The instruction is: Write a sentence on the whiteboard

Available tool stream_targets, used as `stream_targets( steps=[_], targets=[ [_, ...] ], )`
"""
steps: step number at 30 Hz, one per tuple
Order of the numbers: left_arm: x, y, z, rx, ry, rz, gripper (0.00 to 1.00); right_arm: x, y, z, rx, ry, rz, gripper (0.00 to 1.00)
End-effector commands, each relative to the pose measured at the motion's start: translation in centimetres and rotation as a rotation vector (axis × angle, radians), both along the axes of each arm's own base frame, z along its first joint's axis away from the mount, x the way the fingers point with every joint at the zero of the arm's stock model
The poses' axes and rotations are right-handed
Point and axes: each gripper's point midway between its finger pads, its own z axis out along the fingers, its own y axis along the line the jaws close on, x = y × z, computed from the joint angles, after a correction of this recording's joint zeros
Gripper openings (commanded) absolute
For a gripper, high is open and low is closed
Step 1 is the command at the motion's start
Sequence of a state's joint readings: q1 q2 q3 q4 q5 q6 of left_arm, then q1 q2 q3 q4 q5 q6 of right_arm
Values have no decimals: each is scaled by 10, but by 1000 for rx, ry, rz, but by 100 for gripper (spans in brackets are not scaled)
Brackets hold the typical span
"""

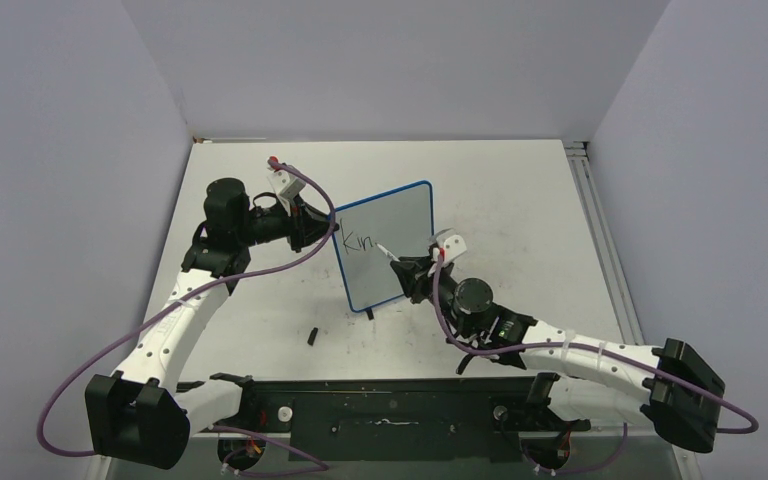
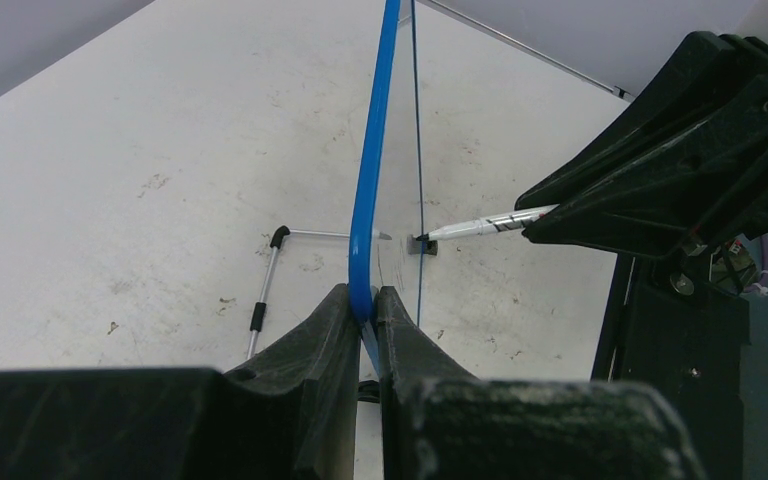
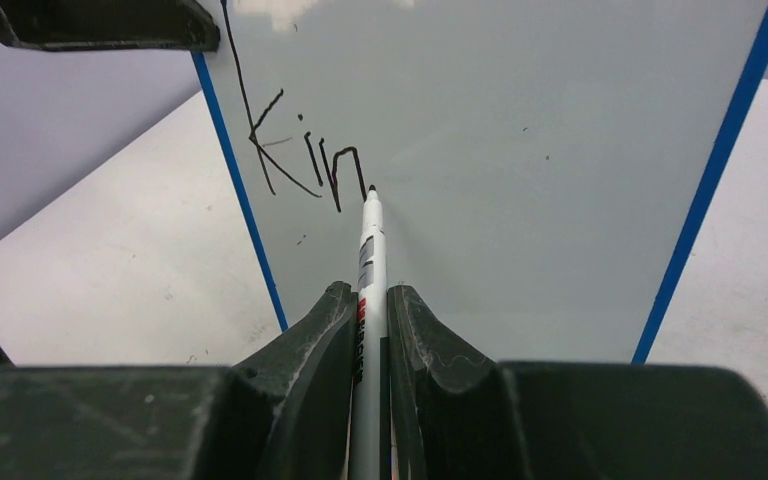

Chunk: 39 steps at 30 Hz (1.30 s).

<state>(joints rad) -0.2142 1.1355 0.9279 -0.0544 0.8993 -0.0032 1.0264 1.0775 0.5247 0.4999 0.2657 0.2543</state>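
Observation:
The whiteboard (image 1: 390, 225), white with a thin blue frame, stands upright and angled in the middle of the table. My left gripper (image 1: 328, 230) is shut on its left edge; in the left wrist view the blue frame (image 2: 372, 170) runs up from between the closed jaws of that gripper (image 2: 370, 300). My right gripper (image 3: 370, 300) is shut on a white marker (image 3: 368, 250). The marker's black tip touches the board face (image 3: 520, 150) at the end of the sentence (image 3: 300, 160), which reads "Kin" in black. From above, the marker (image 1: 387, 251) points up-left from the right gripper (image 1: 412, 268).
A small black cap (image 1: 313, 336) lies on the table in front of the board. A thin metal rod with black ends (image 2: 265, 285) lies behind the board. One black foot (image 1: 370, 313) shows under the board's lower edge. A black rail (image 1: 390, 410) spans the near edge.

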Motion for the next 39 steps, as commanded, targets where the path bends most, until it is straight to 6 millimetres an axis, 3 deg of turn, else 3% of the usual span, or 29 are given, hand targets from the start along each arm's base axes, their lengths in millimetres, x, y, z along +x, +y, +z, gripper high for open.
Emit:
stream_targets(
  steps=[1,17,27,39],
  targets=[
    [-6,-3,-12,22,36,-38,0,5,-11,34,81,-62,-44,5],
    [-5,-3,-12,22,37,-39,0,19,-7,33,72,-77,-55,5],
    [-5,-2,-12,22,39,-37,0,18,0,37,68,-95,-18,5],
    [-5,-2,-12,22,36,-37,0,13,-3,13,24,-46,-11,5]
  ],
)
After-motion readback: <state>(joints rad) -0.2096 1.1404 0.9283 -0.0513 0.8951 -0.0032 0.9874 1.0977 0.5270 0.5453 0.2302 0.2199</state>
